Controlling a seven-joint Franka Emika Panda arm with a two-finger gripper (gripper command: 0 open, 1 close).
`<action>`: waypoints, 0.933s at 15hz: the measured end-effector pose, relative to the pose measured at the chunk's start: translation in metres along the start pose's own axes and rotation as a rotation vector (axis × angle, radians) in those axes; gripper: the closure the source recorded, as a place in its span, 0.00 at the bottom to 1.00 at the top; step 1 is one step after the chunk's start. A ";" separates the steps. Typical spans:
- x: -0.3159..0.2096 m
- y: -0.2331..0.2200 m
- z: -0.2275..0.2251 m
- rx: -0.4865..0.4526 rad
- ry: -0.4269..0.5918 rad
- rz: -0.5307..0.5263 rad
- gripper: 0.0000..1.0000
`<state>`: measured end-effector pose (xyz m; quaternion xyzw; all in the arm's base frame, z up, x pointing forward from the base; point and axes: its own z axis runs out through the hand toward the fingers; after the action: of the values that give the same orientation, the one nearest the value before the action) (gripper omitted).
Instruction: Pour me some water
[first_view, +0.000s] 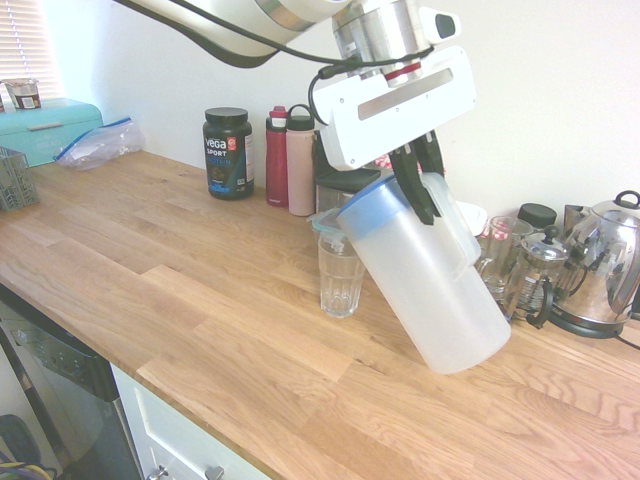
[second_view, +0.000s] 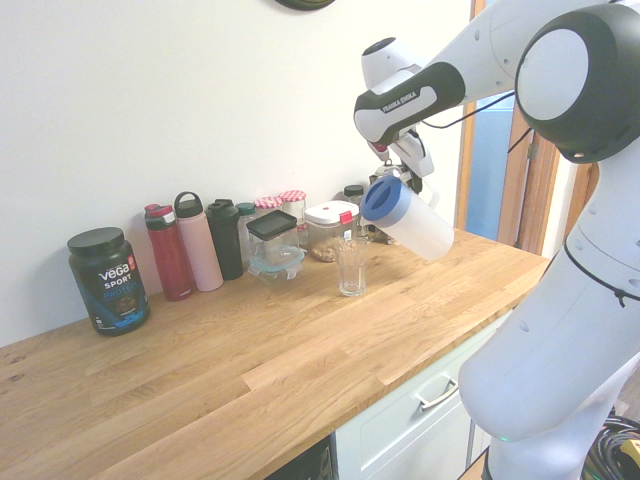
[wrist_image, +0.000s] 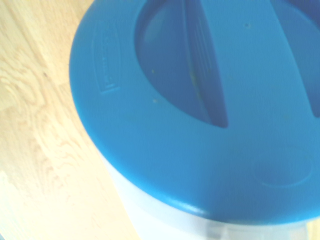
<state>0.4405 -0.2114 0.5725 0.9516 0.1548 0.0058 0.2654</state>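
Note:
My gripper is shut on the side handle of the tall frosted-white jug with the blue lid. The jug is tilted, its lid end leaning over the rim of a clear ribbed glass that stands upright on the wooden counter. The second exterior view shows the same jug slanting toward the glass under the gripper. The blue lid fills the wrist view. The water itself cannot be made out through the frosted wall, and I see no stream.
A steel kettle and a glass French press stand right of the jug. Against the wall stand red and pink bottles and a black Vega tub. A teal box sits far left. The counter's front edge is near.

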 end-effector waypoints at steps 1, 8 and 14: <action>0.004 -0.005 -0.001 -0.029 -0.012 -0.011 1.00; 0.018 -0.046 0.006 -0.164 -0.061 -0.078 1.00; 0.023 -0.061 0.011 -0.211 -0.080 -0.096 1.00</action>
<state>0.4457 -0.1609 0.5304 0.9094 0.1881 -0.0288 0.3699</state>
